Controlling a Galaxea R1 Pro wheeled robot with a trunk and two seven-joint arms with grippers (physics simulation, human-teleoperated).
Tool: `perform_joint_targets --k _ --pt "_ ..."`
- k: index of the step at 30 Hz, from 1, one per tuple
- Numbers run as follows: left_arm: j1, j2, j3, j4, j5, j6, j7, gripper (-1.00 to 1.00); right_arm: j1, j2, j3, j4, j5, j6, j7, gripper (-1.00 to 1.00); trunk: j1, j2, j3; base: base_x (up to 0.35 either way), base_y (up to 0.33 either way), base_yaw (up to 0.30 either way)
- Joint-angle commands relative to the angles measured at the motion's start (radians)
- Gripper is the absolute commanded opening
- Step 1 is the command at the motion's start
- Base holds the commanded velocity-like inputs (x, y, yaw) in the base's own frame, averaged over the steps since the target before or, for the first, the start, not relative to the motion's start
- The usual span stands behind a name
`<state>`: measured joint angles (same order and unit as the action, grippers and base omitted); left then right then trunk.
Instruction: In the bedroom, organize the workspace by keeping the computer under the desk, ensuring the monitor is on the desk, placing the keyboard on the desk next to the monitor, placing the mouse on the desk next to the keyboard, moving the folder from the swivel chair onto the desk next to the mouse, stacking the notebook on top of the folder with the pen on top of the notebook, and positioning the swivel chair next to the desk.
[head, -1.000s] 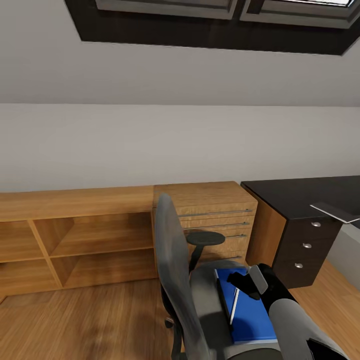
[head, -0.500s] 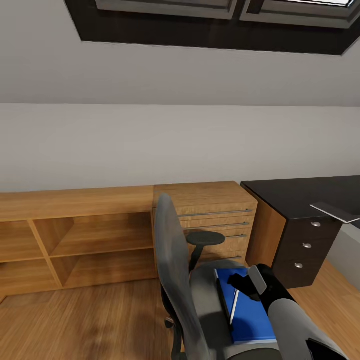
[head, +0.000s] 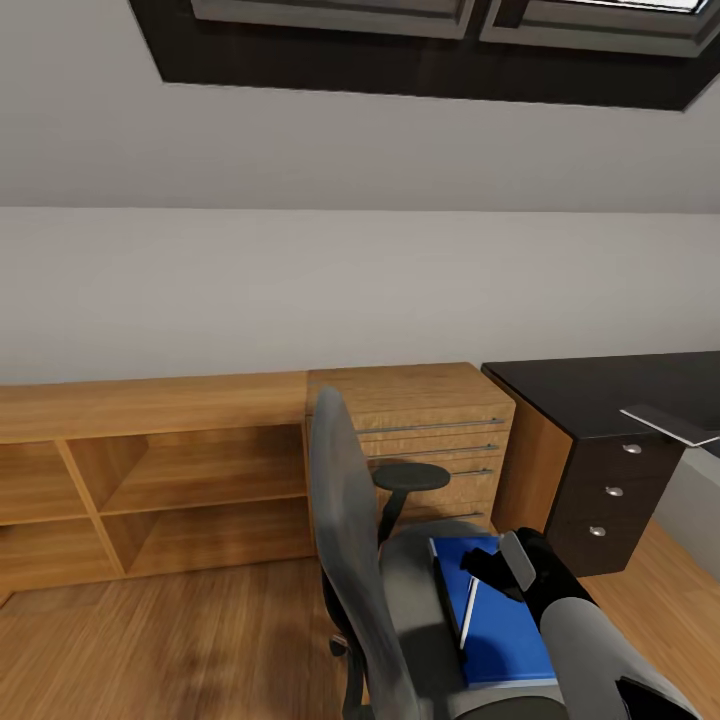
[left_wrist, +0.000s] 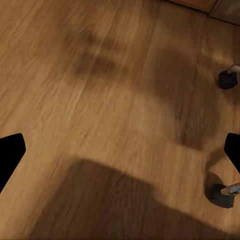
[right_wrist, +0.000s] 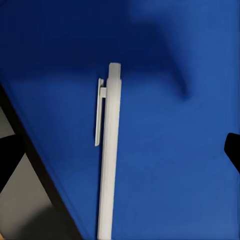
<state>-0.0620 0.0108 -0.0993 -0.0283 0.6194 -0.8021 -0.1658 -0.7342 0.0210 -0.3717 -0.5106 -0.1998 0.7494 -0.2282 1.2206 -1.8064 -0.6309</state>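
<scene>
My right arm comes in from the lower right corner of the head view, forearm sloping up and left, and ends at the right gripper (head: 490, 572), which hangs over the far end of the blue folder (head: 495, 620). In the right wrist view I see only the dark tips of its 2 fingers (right_wrist: 232, 150) at opposite edges of the frame, set wide apart and closed on nothing. Between them lies the pen (right_wrist: 110, 150), a slim whitish stick with a clip, flat on the folder (right_wrist: 170, 150).

In the head view the pen (head: 468, 610) lies lengthwise on the folder, just below the gripper. The folder rests on the seat of the swivel chair (head: 350, 540), low and right of centre; the chair's grey back stands to the left of it and a black armrest (head: 410, 477) shows behind. The bottom edge of the frame cuts off the chair's base.

The left gripper (left_wrist: 120, 155) points down at the wooden floor (left_wrist: 90, 75); its 2 black fingertips (left_wrist: 10, 150) sit at the side edges of the left wrist view, spread wide, empty. 2 chair casters (left_wrist: 227, 79) show at the right of that frame, partly cut off.

The desk (head: 600, 390) is at the right edge of the head view, middle height, with 3 black drawers (head: 610, 490) below. A pale flat object on it is cut off by the frame; I cannot tell what it is. Wooden shelving (head: 180, 480) runs along the wall at the left.
</scene>
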Motion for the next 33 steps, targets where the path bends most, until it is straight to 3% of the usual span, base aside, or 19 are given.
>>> perform_joint_targets --k 1,19,26,33 --pt "-0.001 0.0 -0.008 0.001 0.011 -0.003 -0.004 1.0 -0.001 0.001 -0.004 -0.002 -0.01 0.002 -0.009 1.0 0.0 -0.001 -0.001 0.0 0.0 0.0" --pt "-0.001 0.003 -0.002 0.001 0.015 -0.003 0.0 1.0 -0.001 0.0 -0.004 -0.002 -0.006 0.002 -0.008 1.0 0.0 -0.001 -0.001 0.0 0.0 0.0" --pt "-0.001 0.003 -0.001 0.001 0.017 -0.003 0.001 1.0 -0.001 0.001 -0.004 -0.002 -0.006 0.002 -0.008 1.0 0.027 -0.05 -0.023 0.0 0.0 0.0" --pt "-0.001 0.003 -0.001 0.001 0.017 -0.003 0.001 1.0 -0.001 0.002 -0.004 -0.002 -0.006 0.002 -0.008 1.0 0.027 -0.05 -0.023 0.0 0.0 0.0"
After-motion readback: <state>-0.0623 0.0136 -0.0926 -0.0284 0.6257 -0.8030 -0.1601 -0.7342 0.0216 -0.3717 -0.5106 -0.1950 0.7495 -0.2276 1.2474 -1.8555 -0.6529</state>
